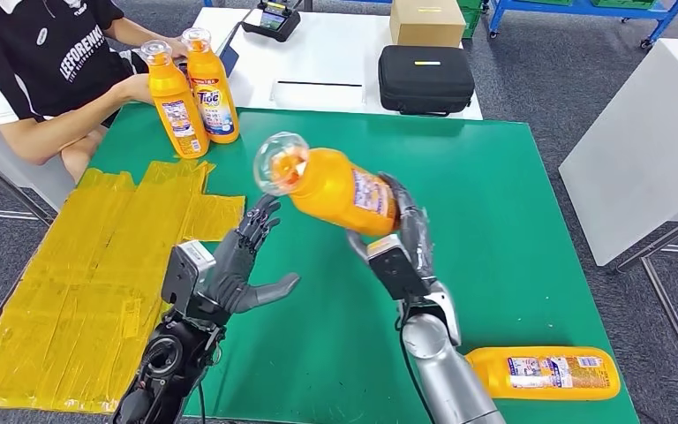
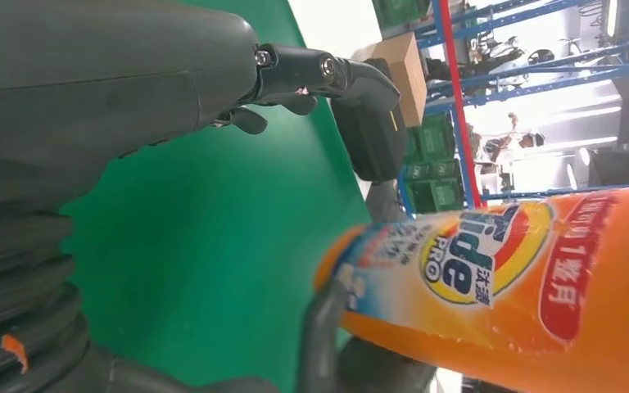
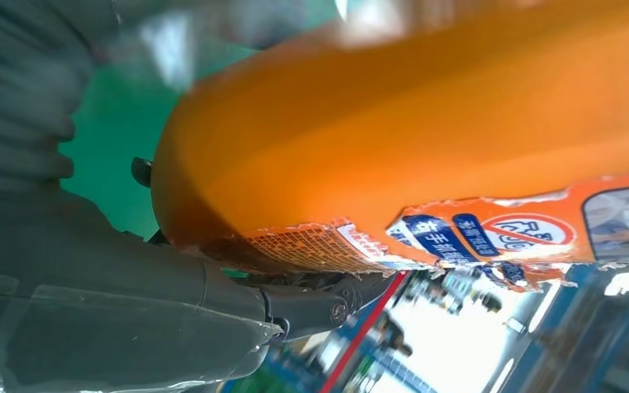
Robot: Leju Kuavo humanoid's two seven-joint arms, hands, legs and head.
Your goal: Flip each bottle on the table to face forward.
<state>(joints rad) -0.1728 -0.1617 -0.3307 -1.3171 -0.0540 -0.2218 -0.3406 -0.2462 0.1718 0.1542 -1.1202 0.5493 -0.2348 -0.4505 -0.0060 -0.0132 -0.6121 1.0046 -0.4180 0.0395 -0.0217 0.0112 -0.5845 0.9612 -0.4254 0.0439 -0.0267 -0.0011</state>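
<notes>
My right hand [image 1: 402, 243] grips an orange Tide bottle [image 1: 331, 185] by its lower body, lifted above the green table [image 1: 494, 203] and tilted with its clear cap toward the left. The same bottle [image 3: 426, 139] looms large in the right wrist view, and its front label [image 2: 491, 262] faces the left wrist camera. My left hand [image 1: 243, 265] hovers open just left of and below the bottle, fingers spread, touching nothing. Another orange bottle [image 1: 543, 373] lies on its side at the table's near right edge. Two more bottles [image 1: 177, 102] [image 1: 210, 88] stand upright at the far left.
A person in a black shirt [image 1: 44, 53] sits at the far left, a hand by the standing bottles. Yellow sheets [image 1: 97, 274] cover the table's left part. A black case [image 1: 425, 78] and a cardboard box [image 1: 426, 22] rest on the white table behind.
</notes>
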